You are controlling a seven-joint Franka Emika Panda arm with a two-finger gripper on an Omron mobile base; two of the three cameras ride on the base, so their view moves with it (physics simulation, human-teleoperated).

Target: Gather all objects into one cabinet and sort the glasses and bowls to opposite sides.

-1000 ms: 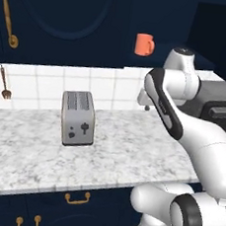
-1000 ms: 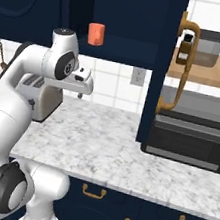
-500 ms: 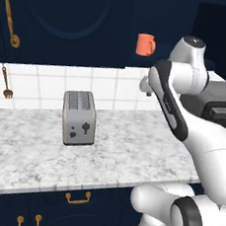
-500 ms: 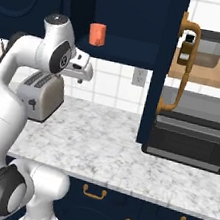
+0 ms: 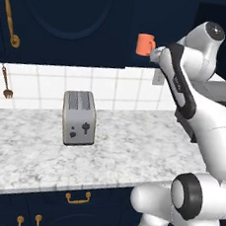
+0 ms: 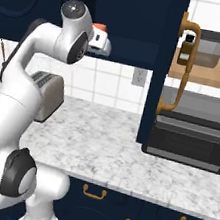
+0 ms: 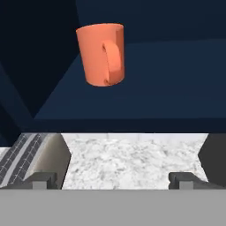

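standing here watching the white arm reach up toward the dark navy wall cabinet (image 5: 85,22), with the tool (image 7: 112,180) held right in front of the open shelf. its two fingers (image 7: 42,180) are spread wide apart and nothing is between them. the orange mug (image 5: 145,44) sits upright on the cabinet shelf (image 7: 145,92), handle facing the hand camera, and it's apart from the tool, not touched. from the right side you only catch a bit of the orange mug (image 6: 99,27) peeking over the wrist.

down below, a grey toaster (image 5: 78,117) stands on the white marble desk (image 5: 116,145), back toward the tiled wall. a fork (image 5: 7,84) hangs on the tiles off to the left. further right a tall cabinet door (image 6: 162,65) with a curved brass handle (image 6: 182,68) stands open, and behind it a black microwave (image 6: 192,143) sits on the desk with a wooden shelf (image 6: 209,73) above it. a grey container (image 6: 209,47) and a small dark bottle (image 6: 184,51) are on that shelf. navy base cabinets with brass pulls (image 6: 93,193) run under the desk.
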